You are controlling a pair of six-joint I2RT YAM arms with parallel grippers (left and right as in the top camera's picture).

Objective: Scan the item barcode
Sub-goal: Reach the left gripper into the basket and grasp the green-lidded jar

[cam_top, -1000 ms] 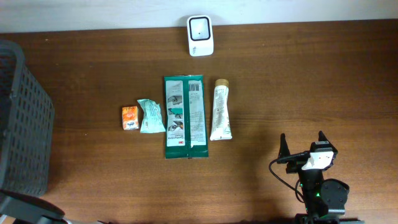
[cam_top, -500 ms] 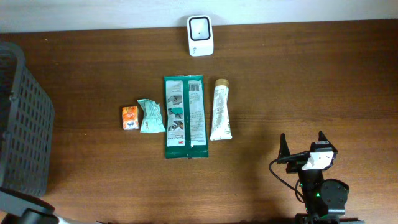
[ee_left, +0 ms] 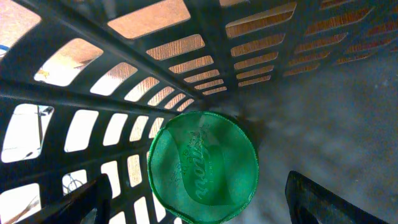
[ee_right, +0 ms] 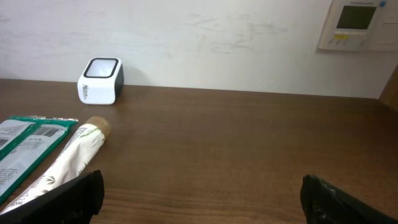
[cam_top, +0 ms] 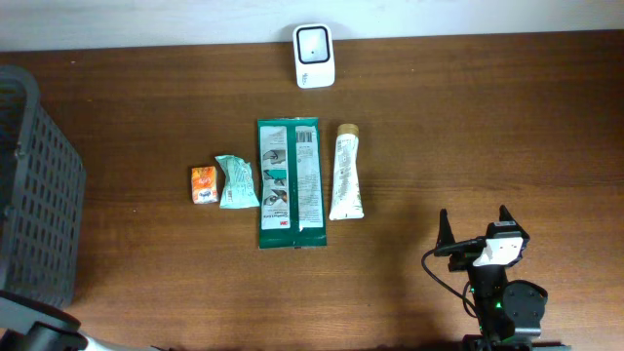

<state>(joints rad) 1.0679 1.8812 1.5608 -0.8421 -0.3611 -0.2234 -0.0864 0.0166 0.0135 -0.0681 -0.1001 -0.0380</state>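
Note:
My left gripper [ee_left: 198, 199] is open inside the dark slatted basket [ee_left: 186, 56]. Its two fingers stand wide on either side of a round green item [ee_left: 202, 167] with script lettering, which lies on the basket floor against the wall. No barcode shows on it. The white scanner [cam_top: 314, 56] stands at the table's far edge and also shows in the right wrist view as the scanner [ee_right: 100, 80]. My right gripper [cam_top: 475, 234] hangs open and empty over bare wood at the front right.
The basket [cam_top: 34, 195] fills the left side. In a row mid-table lie an orange box [cam_top: 204, 184], a mint packet [cam_top: 236, 181], a long green package [cam_top: 289, 182] and a white tube [cam_top: 347, 185]. Part of my left arm [cam_top: 39, 336] shows at the bottom left.
The visible part of my left arm has shifted slightly at the lower left edge by the basket. The right arm and the items on the table have not moved.

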